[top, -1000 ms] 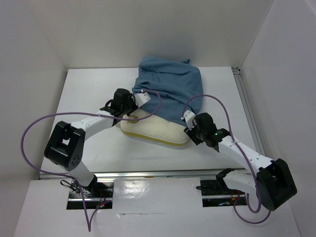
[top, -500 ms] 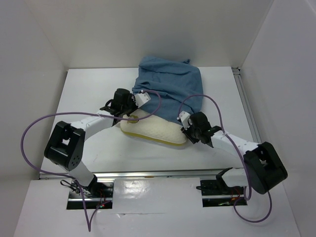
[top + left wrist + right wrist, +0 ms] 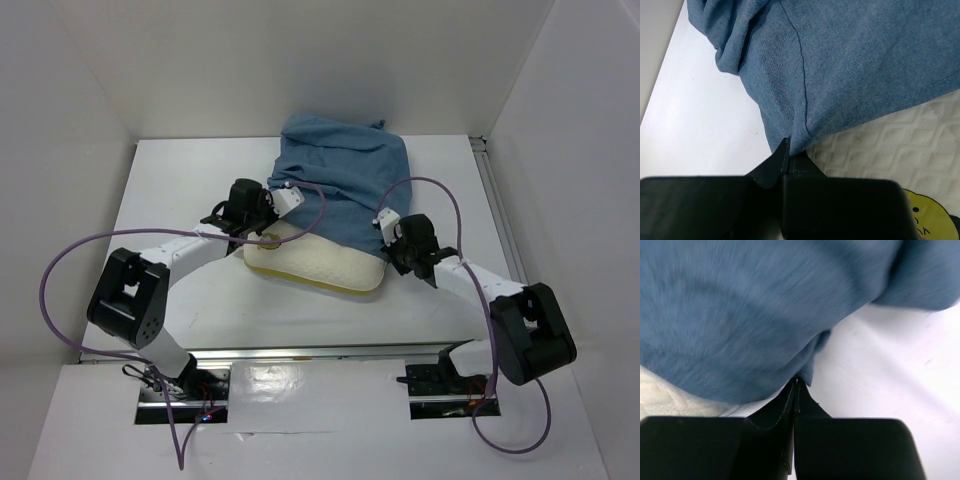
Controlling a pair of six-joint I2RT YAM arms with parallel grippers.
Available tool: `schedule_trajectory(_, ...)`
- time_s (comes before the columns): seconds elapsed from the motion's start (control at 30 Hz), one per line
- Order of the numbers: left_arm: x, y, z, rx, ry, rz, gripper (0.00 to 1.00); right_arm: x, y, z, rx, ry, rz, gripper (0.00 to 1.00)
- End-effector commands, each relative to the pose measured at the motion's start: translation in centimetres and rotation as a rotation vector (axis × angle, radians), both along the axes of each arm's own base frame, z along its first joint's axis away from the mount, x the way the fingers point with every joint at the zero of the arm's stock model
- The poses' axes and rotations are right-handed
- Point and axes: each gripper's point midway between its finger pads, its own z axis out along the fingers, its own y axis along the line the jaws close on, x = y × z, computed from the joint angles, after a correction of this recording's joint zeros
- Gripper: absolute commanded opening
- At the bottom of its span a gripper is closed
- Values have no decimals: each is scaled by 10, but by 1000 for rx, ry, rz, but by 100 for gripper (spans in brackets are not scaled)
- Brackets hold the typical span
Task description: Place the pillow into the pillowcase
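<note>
Pillowcase hem pinched, left hand, right hand

Yellow cartoon face on pillow

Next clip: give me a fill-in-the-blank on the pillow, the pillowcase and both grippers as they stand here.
1. The pillow is only ___ inside the pillowcase.
2. The left gripper pinches the edge of the ___.
3. The right gripper is ___ on that same cloth.
4. The pillow's exposed edge band is ___ in colour.

Missing words: partly; pillowcase; shut; yellow.
</note>
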Motion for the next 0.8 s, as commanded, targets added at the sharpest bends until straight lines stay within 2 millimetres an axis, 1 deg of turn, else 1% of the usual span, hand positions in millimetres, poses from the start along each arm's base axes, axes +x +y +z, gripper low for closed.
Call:
schedule_trajectory(0.0,9,-2,23,-45,-50,19,0,30,8,56,97,-138,11,0)
schedule_trajectory(0.03,9,-2,23,-45,-50,19,0,30,11,64,109,-151,19,0)
schedule_trajectory(0.07,9,-2,23,-45,-50,19,0,31,10,66,117,-148,20,0)
schedule_trajectory(0.1,9,-2,23,-52,-47,24,0,31,13,74,149,-153,31,0)
schedule_trajectory(0.17,7,-1,21,-48,-38,24,0,26,16,76,163,-143,48,0)
schedule_trajectory(0.2,7,-1,21,-48,-38,24,0,19,19,75,177,-121,68,0)
schedule_trajectory(0.23,9,-2,25,-52,-47,24,0,18,19,77,176,-115,68,0)
schedule_trajectory(0.27,10,-2,21,-48,-38,24,0,16,21,77,181,-102,76,4)
schedule_trajectory(0.3,10,-2,21,-48,-38,24,0,10,23,70,187,-63,88,11)
schedule_trajectory(0.33,10,0,21,-43,-41,33,0,6,22,66,179,-29,86,16)
schedule_trajectory(0.37,10,0,21,-43,-41,33,0,4,21,64,177,-20,85,19)
schedule_trajectory(0.4,10,0,21,-43,-41,33,0,5,21,64,168,-24,95,25)
schedule_trajectory(0.43,10,0,21,-43,-41,33,0,0,21,59,163,-5,107,28)
schedule_trajectory(0.5,10,0,21,-43,-41,33,0,-6,20,64,158,-25,131,36)
schedule_trajectory(0.53,10,0,25,-46,-49,33,0,-11,20,61,156,-16,144,42)
schedule_trajectory(0.57,10,0,25,-46,-49,33,0,-15,20,65,163,-19,151,46)
schedule_trajectory(0.6,8,1,21,-43,-41,33,0,-19,19,60,154,-2,156,48)
schedule_trajectory(0.63,8,1,21,-43,-41,33,0,-21,20,63,163,-4,165,50)
schedule_trajectory(0.67,8,1,21,-43,-41,33,0,-24,19,58,161,7,164,53)
schedule_trajectory(0.77,8,1,21,-43,-41,33,0,-29,19,58,159,18,176,56)
